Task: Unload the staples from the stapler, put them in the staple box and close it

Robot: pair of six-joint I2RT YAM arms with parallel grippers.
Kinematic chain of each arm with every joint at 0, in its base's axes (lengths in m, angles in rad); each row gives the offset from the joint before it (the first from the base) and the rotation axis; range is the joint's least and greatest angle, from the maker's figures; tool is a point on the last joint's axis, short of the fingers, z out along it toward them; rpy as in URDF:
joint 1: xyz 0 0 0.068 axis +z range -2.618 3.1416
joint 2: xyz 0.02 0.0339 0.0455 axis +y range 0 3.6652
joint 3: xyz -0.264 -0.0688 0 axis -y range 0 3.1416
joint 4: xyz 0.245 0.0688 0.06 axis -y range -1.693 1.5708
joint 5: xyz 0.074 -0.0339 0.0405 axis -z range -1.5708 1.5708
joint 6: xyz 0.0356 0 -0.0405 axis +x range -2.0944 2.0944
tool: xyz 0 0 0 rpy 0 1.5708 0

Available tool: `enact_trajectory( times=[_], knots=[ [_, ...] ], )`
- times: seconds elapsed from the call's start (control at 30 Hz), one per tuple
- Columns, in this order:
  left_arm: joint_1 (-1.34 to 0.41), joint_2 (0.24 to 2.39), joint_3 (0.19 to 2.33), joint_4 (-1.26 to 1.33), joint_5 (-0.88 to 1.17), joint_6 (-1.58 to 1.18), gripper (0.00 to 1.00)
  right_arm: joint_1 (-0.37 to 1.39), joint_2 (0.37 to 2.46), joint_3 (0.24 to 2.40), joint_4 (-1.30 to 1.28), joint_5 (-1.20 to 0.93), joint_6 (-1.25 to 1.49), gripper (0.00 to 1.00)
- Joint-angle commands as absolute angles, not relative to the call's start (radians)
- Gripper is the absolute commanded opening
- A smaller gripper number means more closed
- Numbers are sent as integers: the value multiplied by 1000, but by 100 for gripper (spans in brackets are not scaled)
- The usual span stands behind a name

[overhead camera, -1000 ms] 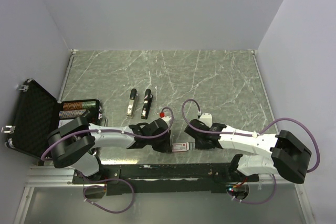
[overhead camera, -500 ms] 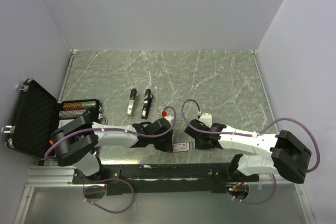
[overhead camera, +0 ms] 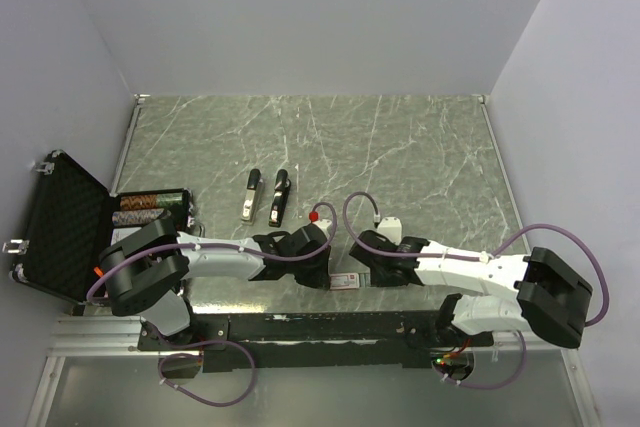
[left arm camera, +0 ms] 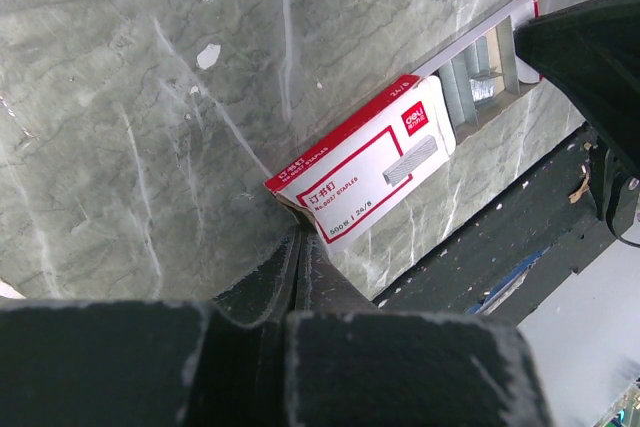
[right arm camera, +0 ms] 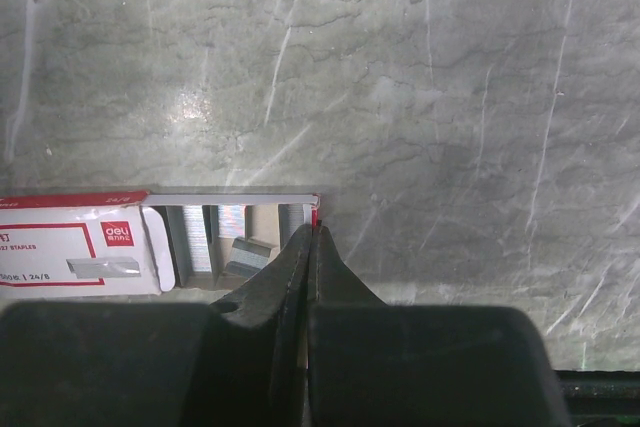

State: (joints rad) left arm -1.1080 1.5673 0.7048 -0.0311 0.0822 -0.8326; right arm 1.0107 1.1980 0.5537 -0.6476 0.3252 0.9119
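Note:
Two staplers lie side by side mid-table, away from both grippers. A small red-and-white staple box lies near the front edge between the grippers. Its sleeve is at the left and its inner tray is slid partly out to the right. Silvery staples lie in the tray and also show in the left wrist view. My left gripper is shut on the sleeve's left end. My right gripper is shut on the tray's right end wall.
An open black case with rolls in it stands at the left edge. The black rail of the arm bases runs just in front of the box. Walls close the table on three sides.
My left wrist has shifted slightly right toward the box and my right gripper slightly left. The box stays at the same spot.

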Motion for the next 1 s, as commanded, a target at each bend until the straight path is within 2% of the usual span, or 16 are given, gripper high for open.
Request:
enact_trajectory(
  times=[0.0,0.97],
  knots=[
    [-1112,1592,687,-77,32,-815,1,1026,1216,574,-658,316,923,0],
    [-1112,1591,681,-60,51,-818,1,1049,1288,630,-519,226,907,0]
  ],
)
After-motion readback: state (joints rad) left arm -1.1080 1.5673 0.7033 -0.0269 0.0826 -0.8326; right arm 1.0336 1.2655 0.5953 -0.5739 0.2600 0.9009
